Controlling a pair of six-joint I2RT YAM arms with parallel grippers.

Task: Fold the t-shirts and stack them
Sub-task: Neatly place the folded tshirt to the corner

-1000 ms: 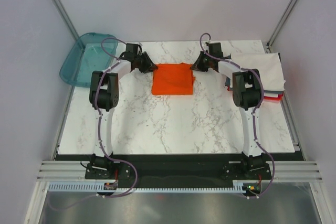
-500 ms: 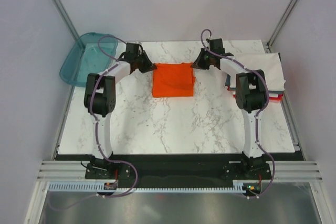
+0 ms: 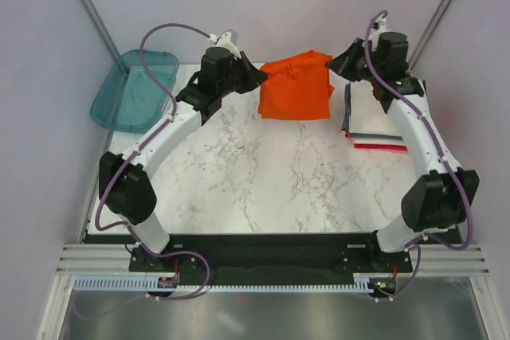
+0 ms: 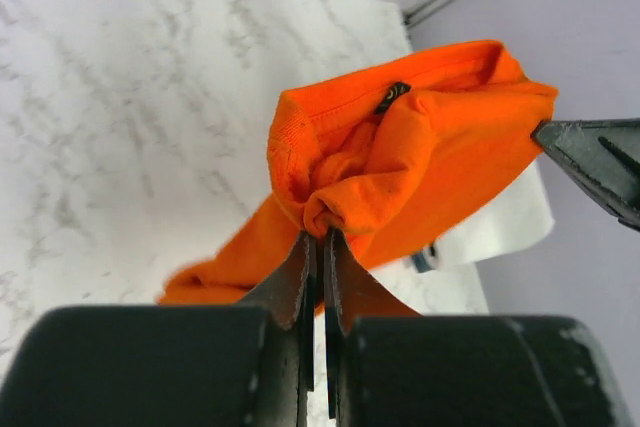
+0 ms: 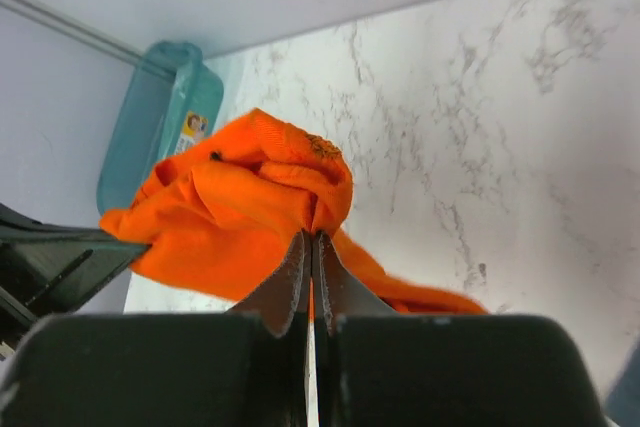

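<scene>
The left gripper [image 3: 258,78] and right gripper [image 3: 337,62] each pinch a small bunch of the orange t-shirt [image 3: 296,85], which hangs above the table's [image 3: 263,177] far edge; either thin hold may slip and spoil the fold.

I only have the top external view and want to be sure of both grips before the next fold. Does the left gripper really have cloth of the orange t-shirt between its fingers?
Observer: Yes. The left wrist view shows the left gripper shut on a bunched fold of the orange t-shirt.
Operator: And the right one?
Observer: Likewise. In the right wrist view the right gripper is shut on a bunched corner of the cloth.
Operator: Which edge are they holding?
Observer: The collar end, I think. The left wrist view shows a small dark neck label inside the collar near the grip.
</scene>
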